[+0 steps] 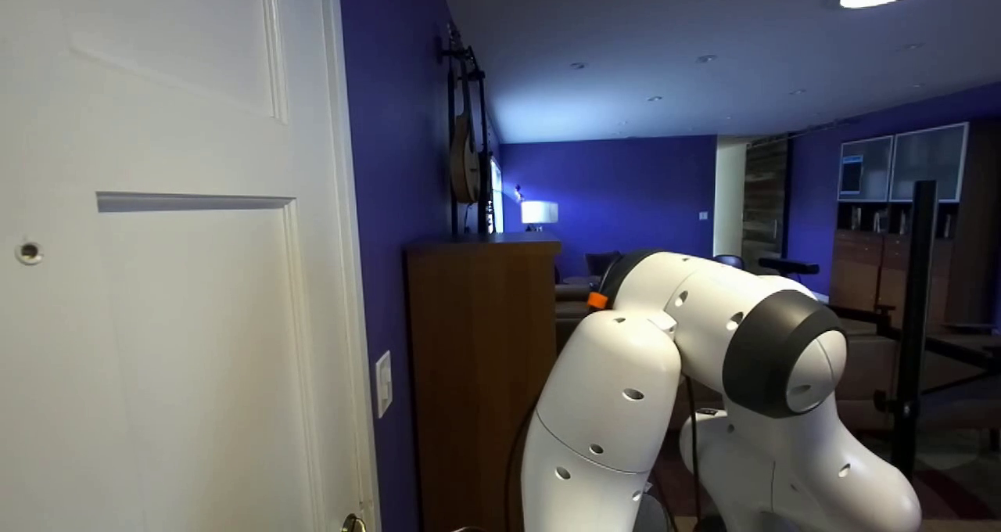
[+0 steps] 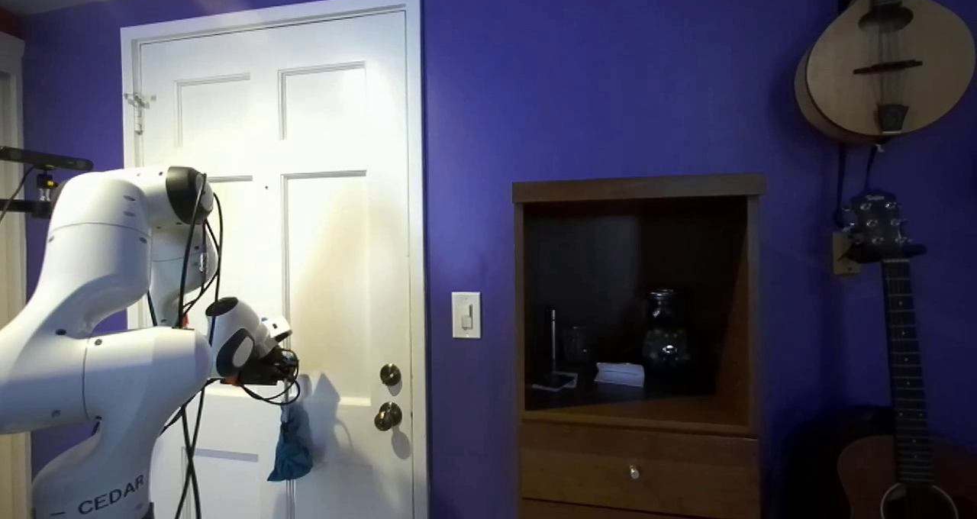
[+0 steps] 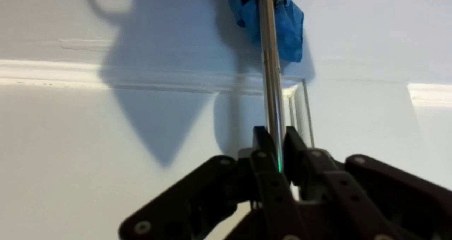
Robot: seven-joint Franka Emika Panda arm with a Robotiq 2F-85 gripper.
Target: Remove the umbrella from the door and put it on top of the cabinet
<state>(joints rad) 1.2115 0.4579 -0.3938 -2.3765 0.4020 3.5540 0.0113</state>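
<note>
Umbrella point(image 2: 292, 443) hangs roughly upright in front of the door point(image 2: 324, 275), blue cloth point(image 3: 291, 35) below my tool point(image 3: 276, 137), which is closed down on the shiny shaft point(image 3: 273, 99). Can't tell if it's free of the door. Guessing I'll need height to clear the door-side edge of the cabinet's point(image 1: 485, 375) worktop point(image 1: 500, 239). Open bay point(image 2: 580, 275) underneath holds a dark jar point(image 2: 665, 343) and something white point(image 2: 620, 374), maybe paper.

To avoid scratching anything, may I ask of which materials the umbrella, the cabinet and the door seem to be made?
Umbrella: bright streaks along the shaft suggest polished metal; soft creases in the blue canopy suggest thin cloth, perhaps nylon.
Cabinet: brown colour and soft sheen suggest satin-finished wood or veneer.
Door: an even white coat suggests smooth paint, probably over wood; the core is hidden.
</note>
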